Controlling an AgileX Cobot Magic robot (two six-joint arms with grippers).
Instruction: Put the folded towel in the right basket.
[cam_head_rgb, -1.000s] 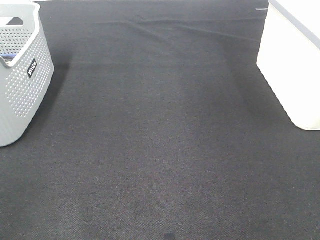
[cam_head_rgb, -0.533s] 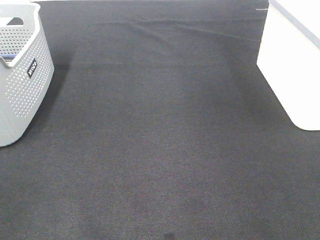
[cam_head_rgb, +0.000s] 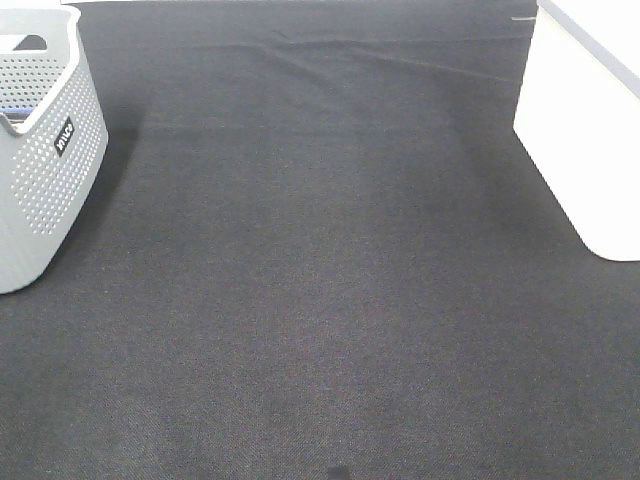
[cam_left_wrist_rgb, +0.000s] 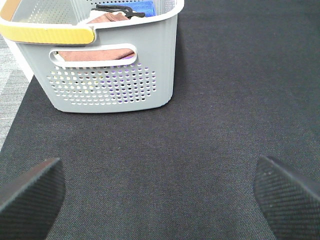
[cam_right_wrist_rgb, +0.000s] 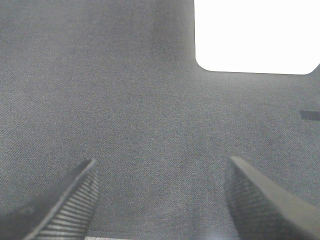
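A white basket (cam_head_rgb: 585, 130) stands at the right edge of the black mat; it also shows in the right wrist view (cam_right_wrist_rgb: 255, 35). A grey perforated basket (cam_head_rgb: 45, 150) stands at the left. The left wrist view shows this grey basket (cam_left_wrist_rgb: 105, 80) holding a brown folded towel (cam_left_wrist_rgb: 97, 54) and a blue cloth (cam_left_wrist_rgb: 140, 6). My left gripper (cam_left_wrist_rgb: 160, 192) is open and empty above the mat, short of the grey basket. My right gripper (cam_right_wrist_rgb: 162, 200) is open and empty above the mat, short of the white basket. Neither gripper shows in the exterior high view.
The black mat (cam_head_rgb: 320, 280) covers the table. The grey basket has a yellow handle (cam_left_wrist_rgb: 47, 32) on its rim. A grey floor strip (cam_left_wrist_rgb: 10, 85) lies beside the mat in the left wrist view.
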